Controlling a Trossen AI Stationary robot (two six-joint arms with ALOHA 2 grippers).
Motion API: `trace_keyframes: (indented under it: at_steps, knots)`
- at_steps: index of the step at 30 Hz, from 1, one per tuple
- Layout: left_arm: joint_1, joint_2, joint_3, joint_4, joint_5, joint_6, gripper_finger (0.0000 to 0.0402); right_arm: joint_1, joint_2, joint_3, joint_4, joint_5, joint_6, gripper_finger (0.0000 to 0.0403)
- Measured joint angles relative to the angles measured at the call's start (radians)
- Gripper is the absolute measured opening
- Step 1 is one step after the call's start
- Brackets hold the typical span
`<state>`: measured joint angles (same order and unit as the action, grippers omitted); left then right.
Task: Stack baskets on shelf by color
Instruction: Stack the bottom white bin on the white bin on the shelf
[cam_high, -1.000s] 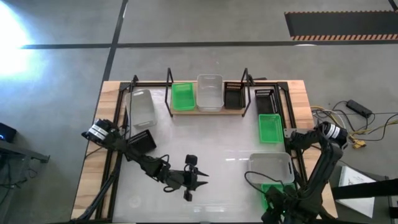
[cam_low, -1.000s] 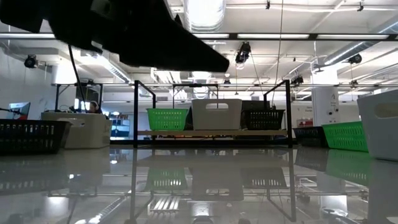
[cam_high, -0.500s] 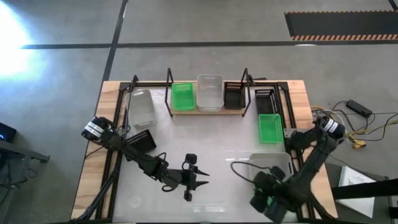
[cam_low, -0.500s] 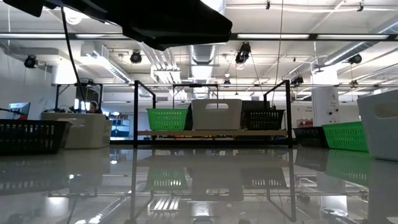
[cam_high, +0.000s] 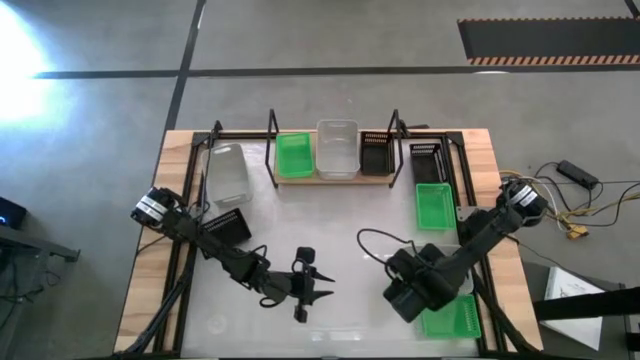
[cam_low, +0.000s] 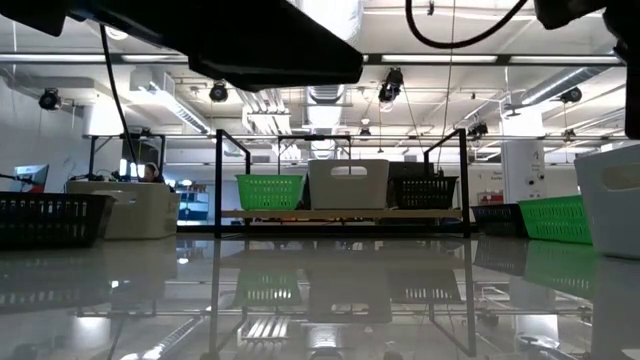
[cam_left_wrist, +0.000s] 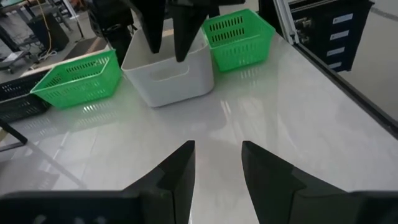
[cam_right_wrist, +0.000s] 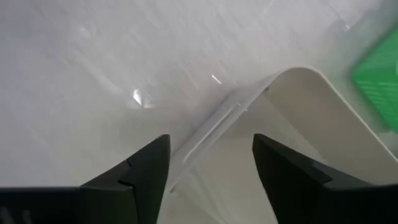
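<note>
Nearest the table's front edge, a green basket (cam_high: 452, 315) lies well in front of the shelf and off toward its right end. Just behind it, the right gripper (cam_right_wrist: 208, 163) hangs over the left wall of a white basket (cam_left_wrist: 169, 70), fingers (cam_right_wrist: 142, 174) spread apart, one each side of that rim; whether they touch it is hard to say. Level with that, in front of the shelf's middle, the left gripper (cam_left_wrist: 216, 167) hovers above bare table (cam_high: 340, 215), fingers parted, empty. Closer to the shelf, off its left end, a black basket (cam_high: 231, 226) and then a second white basket (cam_high: 228, 172). Off its right end, a green basket (cam_high: 434, 204), with another black basket (cam_high: 425, 159) behind. Farthest back, the shelf (cam_high: 336, 177) carries three in a row: green (cam_high: 293, 155), white (cam_high: 337, 148), black (cam_high: 375, 152).
</note>
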<state>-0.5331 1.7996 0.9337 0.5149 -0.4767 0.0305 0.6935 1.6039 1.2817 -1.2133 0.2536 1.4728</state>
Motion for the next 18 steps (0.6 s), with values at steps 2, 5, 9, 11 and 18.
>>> trace_keyframes:
  at_steps: [2, 5, 9, 11, 18]
  knots:
    - [-0.001, 0.0, -0.004, -0.001, 0.0, 0.0, 0.0116, -0.004, 0.0, -0.007, 0.011, -0.003, -0.001, 0.0203]
    - [-0.001, 0.0, -0.005, 0.0, 0.0, 0.0, 0.0116, -0.007, 0.0, -0.027, 0.039, -0.031, -0.005, 0.0173]
    - [-0.001, 0.0, -0.005, 0.0, 0.0, -0.001, 0.0116, -0.007, 0.001, -0.074, 0.089, -0.048, -0.02, 0.0133]
    - [-0.001, 0.0, -0.005, 0.0, 0.0, -0.001, 0.0116, -0.007, 0.001, -0.09, 0.123, -0.045, -0.047, 0.0115]
    - [-0.01, 0.0, -0.005, 0.0, 0.0, -0.002, 0.0116, -0.01, 0.002, -0.112, 0.347, -0.049, -0.27, 0.0034]
